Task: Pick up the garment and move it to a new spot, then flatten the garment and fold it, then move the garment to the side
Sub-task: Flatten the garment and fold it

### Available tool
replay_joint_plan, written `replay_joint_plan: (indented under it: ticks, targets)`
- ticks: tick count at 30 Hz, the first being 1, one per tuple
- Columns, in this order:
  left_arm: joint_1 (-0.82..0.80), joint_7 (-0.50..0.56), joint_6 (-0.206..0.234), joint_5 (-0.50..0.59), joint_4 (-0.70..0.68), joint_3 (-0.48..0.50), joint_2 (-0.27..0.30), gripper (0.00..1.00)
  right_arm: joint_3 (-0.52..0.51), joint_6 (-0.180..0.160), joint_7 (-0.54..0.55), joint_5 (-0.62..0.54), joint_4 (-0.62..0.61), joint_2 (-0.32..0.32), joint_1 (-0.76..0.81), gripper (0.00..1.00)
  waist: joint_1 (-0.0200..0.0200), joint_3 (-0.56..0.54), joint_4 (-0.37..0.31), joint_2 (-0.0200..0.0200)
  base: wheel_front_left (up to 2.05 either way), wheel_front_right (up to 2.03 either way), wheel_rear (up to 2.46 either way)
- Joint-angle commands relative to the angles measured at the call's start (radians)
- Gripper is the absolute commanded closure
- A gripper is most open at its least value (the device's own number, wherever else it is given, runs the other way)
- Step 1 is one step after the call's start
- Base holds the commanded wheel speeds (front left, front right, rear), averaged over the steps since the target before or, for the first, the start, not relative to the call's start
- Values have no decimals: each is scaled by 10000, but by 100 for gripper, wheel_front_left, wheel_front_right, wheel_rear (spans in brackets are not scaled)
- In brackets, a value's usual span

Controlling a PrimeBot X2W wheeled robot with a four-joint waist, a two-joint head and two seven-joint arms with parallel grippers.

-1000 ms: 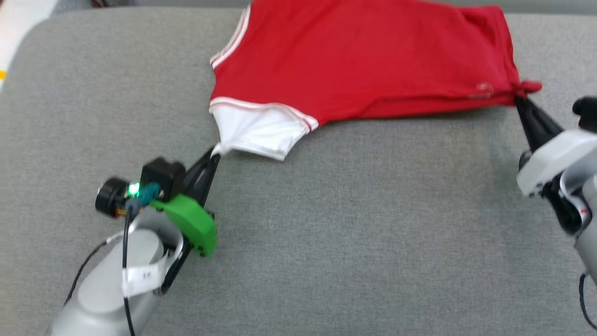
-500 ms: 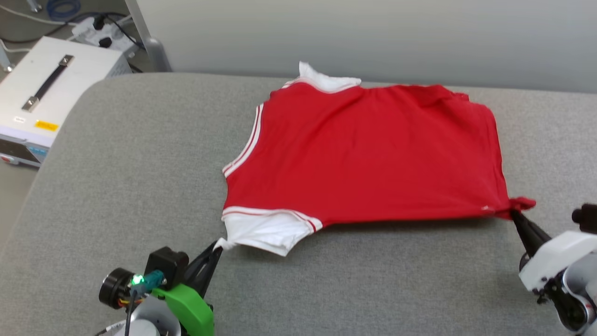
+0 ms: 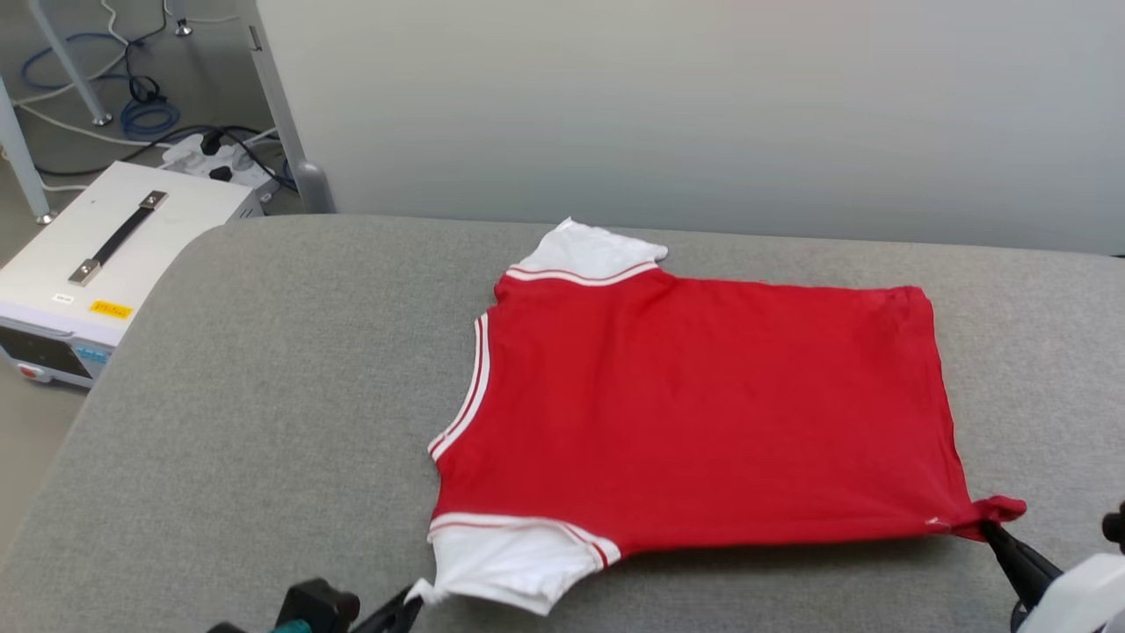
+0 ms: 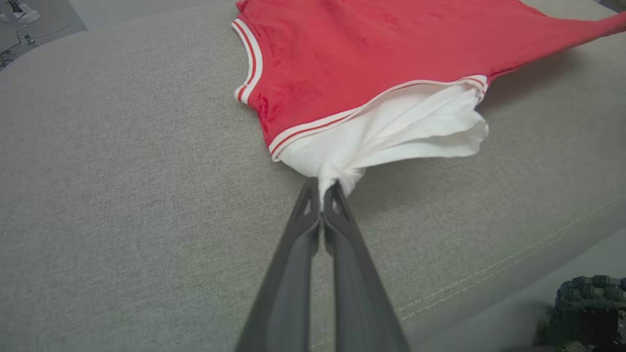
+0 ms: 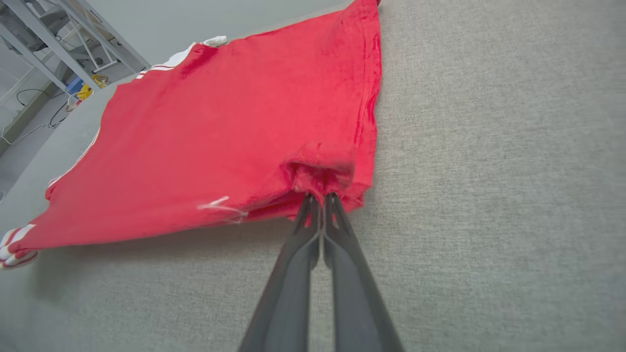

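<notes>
The grey padded surface (image 3: 264, 422) carries the garment (image 3: 703, 413), spread flat with its underside hidden; a white case (image 3: 114, 264) sits beyond the surface's left edge. The left gripper (image 4: 323, 188) is clamped on the near white sleeve and the right gripper (image 5: 321, 196) on the near hem corner, both cropped in the head view.

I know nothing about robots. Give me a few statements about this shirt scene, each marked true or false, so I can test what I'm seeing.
1. The left tool pinches the white sleeve of the jersey. True.
2. The right tool is open, touching nothing. False: it is shut on the jersey's red bottom corner.
3. The jersey lies spread on a gray padded surface. True.
4. The white box stands on that surface. False: it stands on the floor beside it.
</notes>
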Motion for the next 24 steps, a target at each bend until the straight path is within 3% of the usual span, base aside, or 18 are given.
replay_joint_plan:
  ticks: [1, 5, 14, 24]
  targets:
    - [296, 76, 142, 38, -140, -59, 156, 100, -212, -82, -31, -116, -167, -81, 250, 100, 1, -140, -59, -1, 0, 0, 0]
    - [955, 214, 466, -17, -903, -211, 354, 100, -828, -82, 257, -434, -1033, -130, 1171, 100, 1, -324, -112, -1, 0, 0, 0]
    - [1590, 691, 658, -78, -1644, -575, 649, 100, -2343, -82, 1706, -1070, -2496, 285, 3119, 100, 1, -288, -93, -1, 0, 0, 0]
    - [482, 181, 976, 279, -1716, -126, 21, 100, -3826, -82, 2751, -2032, -4181, 1350, 3490, 100, 1, 179, -221, -1, 0, 0, 0]
